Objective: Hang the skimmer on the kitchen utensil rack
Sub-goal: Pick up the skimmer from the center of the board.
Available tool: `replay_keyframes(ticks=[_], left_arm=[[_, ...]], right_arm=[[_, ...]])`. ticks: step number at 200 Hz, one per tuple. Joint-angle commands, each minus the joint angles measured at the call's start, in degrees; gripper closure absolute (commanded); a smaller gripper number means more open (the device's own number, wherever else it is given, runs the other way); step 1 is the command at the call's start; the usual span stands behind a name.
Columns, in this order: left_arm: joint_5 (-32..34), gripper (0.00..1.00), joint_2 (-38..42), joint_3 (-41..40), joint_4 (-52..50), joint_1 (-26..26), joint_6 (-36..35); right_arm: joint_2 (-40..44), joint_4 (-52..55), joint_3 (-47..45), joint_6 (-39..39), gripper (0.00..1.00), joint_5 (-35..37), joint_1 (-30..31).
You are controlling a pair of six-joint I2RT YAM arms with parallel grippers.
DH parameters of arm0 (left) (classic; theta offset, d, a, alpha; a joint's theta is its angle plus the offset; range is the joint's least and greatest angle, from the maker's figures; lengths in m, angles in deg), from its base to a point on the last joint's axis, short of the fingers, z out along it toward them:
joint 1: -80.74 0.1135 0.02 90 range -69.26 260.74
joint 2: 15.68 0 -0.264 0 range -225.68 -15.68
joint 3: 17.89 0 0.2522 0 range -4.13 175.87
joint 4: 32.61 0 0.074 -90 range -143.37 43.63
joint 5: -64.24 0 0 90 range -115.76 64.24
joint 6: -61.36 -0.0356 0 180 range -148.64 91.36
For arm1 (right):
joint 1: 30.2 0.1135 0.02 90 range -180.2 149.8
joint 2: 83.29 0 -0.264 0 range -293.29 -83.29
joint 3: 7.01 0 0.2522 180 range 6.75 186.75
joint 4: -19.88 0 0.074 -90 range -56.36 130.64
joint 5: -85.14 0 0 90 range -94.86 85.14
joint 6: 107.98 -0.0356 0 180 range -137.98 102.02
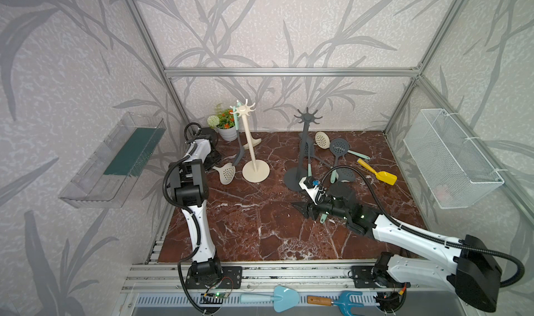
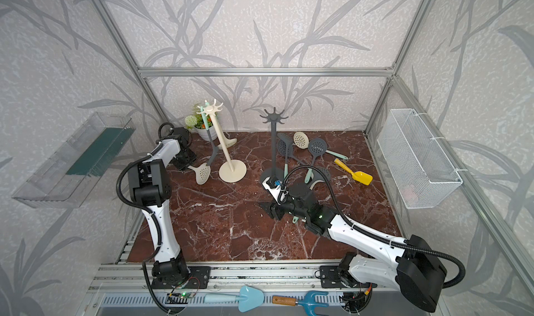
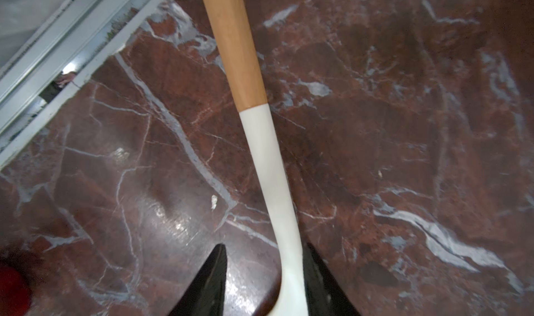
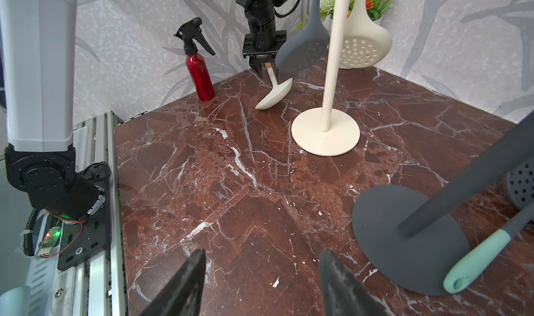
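Showing cream perforated skimmer [image 1: 226, 173], handle likely wood

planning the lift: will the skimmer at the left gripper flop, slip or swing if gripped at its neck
Probably stiff: the skimmer holds its handle off the table without sagging, head rim down. Its broad head looks heavier than the thin neck, so it may swing in the left gripper. The smooth, tapering neck could slip; grip firmly.

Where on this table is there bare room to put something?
Widest bare patch: the front of the table, between the left arm and right arm, back to the cream rack and grey rack bases. Also the strip between those bases. Crowded: right of the grey rack, where skimmers and a yellow scoop lie.
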Motion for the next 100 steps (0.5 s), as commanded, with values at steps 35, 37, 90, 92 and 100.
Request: replay_keyframes(ticks=[35,37,90,92,100], left_arm=[[1.82,0.61,-4.67,4.95,-3.80,1.05,0.92],[1.77,0.61,-4.82,4.96,-3.75,1.02,0.92],[1.42,0.83,-4.99,3.07,-4.77,1.03,-0.04],[1.32,0.83,-4.81,2.80,-4.54,1.06,-0.11],[1.06,0.86,-4.00,1.72,-3.97,1.01,-0.31]], right_arm=[[0.74,-1.22,-0.32,0.37,0.37,0.83,0.39],[0.76,-1.22,-0.34,0.42,0.37,0.89,0.37],[1.47,-1.12,-0.17,0.18,0.37,0.98,0.33],[1.51,-1.13,-0.17,0.22,0.37,0.96,0.37],[1.56,-1.06,-0.04,0.12,0.37,0.89,0.36]])
